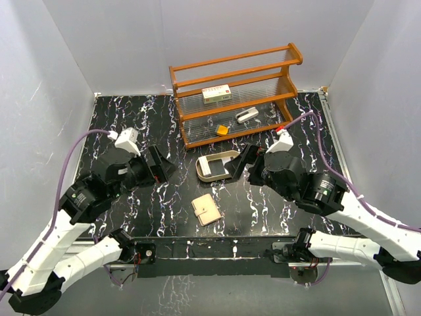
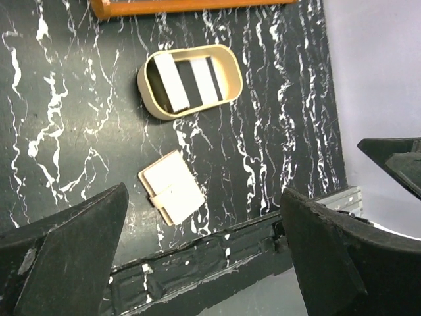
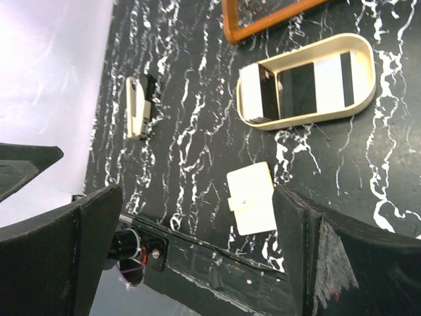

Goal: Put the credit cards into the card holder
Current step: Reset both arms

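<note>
The card holder (image 1: pixel 206 209) is a pale tan wallet lying shut, its snap flap up, near the table's front edge; it also shows as the card holder (image 2: pixel 171 187) and the card holder (image 3: pixel 253 197). Flat pale credit cards (image 2: pixel 172 82) lie in an oval beige tray (image 1: pixel 205 172); one of these credit cards (image 3: pixel 258 95) leans against the tray's end. My left gripper (image 1: pixel 161 164) hangs open to the left of the tray and holds nothing (image 2: pixel 204 263). My right gripper (image 1: pixel 240 163) stands open just right of the tray, also holding nothing (image 3: pixel 197 257).
A wooden rack (image 1: pixel 237 92) stands at the back with a white box (image 1: pixel 216 93) on its upper shelf. An orange block (image 1: pixel 222 130) and a small white-and-black item (image 1: pixel 247 116) sit lower in it. White walls close in three sides.
</note>
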Motion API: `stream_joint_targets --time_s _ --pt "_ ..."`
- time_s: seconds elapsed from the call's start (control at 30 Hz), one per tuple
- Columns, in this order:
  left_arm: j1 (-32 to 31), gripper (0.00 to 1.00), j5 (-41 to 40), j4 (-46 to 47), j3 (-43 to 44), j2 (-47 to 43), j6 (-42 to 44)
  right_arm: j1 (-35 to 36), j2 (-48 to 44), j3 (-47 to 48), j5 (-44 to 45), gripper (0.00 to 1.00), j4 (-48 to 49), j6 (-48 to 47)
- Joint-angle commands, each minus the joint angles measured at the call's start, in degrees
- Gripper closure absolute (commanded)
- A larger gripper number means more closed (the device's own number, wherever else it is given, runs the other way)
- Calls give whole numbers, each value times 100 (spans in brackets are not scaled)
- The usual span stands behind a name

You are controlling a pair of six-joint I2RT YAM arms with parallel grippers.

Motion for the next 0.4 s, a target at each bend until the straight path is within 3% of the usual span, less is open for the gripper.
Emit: stream_joint_targets --time_s 0.0,0.37 --pt "3 1 155 326 -491 -117 -257 -3 -24 -132 88 2 198 211" --pt "4 1 139 407 -634 -199 -249 -3 -31 -298 -30 2 276 308"
